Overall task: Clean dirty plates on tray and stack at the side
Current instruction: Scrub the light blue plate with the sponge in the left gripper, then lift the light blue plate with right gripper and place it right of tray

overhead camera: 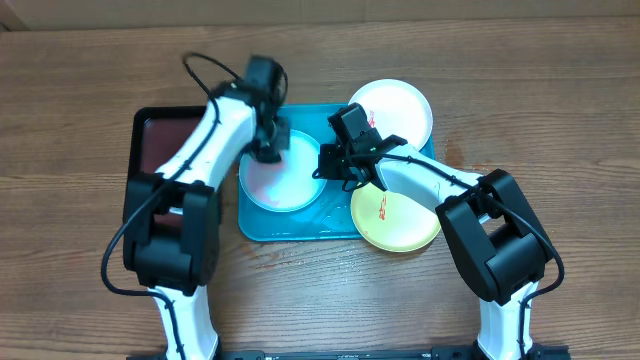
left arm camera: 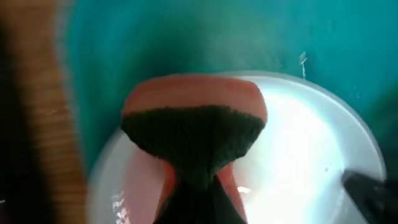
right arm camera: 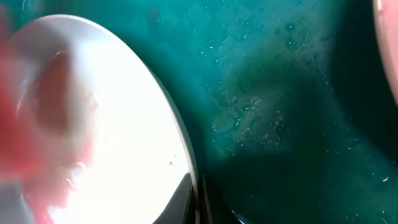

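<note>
Left wrist view: left gripper (overhead camera: 268,148) clamped tight on a red sponge (left arm camera: 193,134) with a dark scouring face, above the light blue plate (left arm camera: 305,143). Right gripper (overhead camera: 338,168) pinched closed on that plate's rim. Plate lies in the tray (overhead camera: 300,228). White plate (overhead camera: 400,105) and yellow-green plate (overhead camera: 400,220) overlap the tray's right corners.
</note>
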Controlling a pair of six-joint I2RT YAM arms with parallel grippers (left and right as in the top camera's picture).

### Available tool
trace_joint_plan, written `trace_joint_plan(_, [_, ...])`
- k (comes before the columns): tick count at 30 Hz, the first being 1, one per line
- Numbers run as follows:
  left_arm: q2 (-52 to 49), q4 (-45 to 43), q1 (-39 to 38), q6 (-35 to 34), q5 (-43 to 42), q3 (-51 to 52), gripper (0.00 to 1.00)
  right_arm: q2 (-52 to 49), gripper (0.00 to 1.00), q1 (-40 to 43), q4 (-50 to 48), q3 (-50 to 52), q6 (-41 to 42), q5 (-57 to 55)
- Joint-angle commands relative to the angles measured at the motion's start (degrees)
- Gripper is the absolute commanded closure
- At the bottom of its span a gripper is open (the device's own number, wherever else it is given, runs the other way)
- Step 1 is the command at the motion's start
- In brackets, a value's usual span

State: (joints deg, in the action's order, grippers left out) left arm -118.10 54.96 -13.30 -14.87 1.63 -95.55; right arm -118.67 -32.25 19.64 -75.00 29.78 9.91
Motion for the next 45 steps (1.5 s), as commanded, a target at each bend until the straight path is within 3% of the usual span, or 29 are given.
trace_joint_plan(1, [0.5, 5.5, 1.8, -1.9, 3.3, -10.5, 0.96, -0.5, 0.96, -0.2, 0.3, -1.2, 0.5, 0.5])
trace_joint_plan(6, [0.5, 18.6, 3.3, -0.9, 3.3, -23.8, 0.96, 0.3, 0.96, -0.2, 1.9, -1.9, 1.8, 0.5])
trace_joint_plan(11, [0.5, 23.8, 3.8, 1.2, 3.3, -28.7, 0.96, 3.4, 0.96, -0.5, 11.3, -6.9, 0.8, -1.9])
trace_joint_plan(16, [0.4, 24.3, 3.6, 1.1, 3.1, -27.8, 0.95, 7.8, 0.96, -3.5, 23.1, -12.5, -0.2, -16.9])
trace_joint_plan(24, [0.4, 24.7, 3.6, 0.4, 2.6, -26.0, 0.96, 13.6, 0.96, -11.7, 29.8, -13.6, -1.9, -43.4])
trace_joint_plan(36, [0.4, 24.7, 3.5, 0.5, -1.6, -26.0, 0.96, 14.1, 0.96, -25.4, 33.2, -13.6, -1.2, -81.7])
trace_joint_plan(45, [0.4, 24.7, 3.5, 0.5, -2.4, -26.0, 0.96, 14.1, 0.96, -29.8, 33.2, -13.6, -1.3, -96.1])
